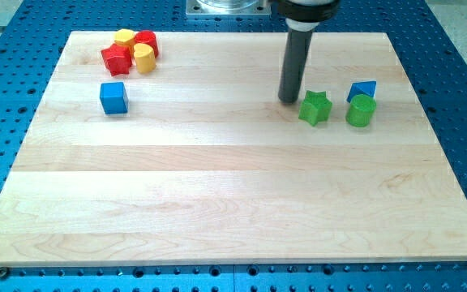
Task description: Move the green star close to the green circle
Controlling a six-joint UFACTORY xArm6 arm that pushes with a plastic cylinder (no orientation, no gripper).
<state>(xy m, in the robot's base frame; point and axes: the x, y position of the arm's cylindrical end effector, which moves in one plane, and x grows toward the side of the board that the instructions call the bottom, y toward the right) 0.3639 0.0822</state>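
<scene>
The green star (pixel 315 108) lies on the wooden board at the view's upper right. The green circle (pixel 361 111) stands a short gap to the star's right, not touching it. My tip (pixel 288 100) is on the board just left of the star, close to its upper left edge; whether it touches the star I cannot tell. The dark rod rises straight up from the tip to the view's top.
A blue block (pixel 363 90) sits right behind the green circle. A blue cube (pixel 113 97) lies at the view's upper left. Above it, a cluster of red (pixel 116 58) and yellow (pixel 143 58) blocks sits near the board's top edge.
</scene>
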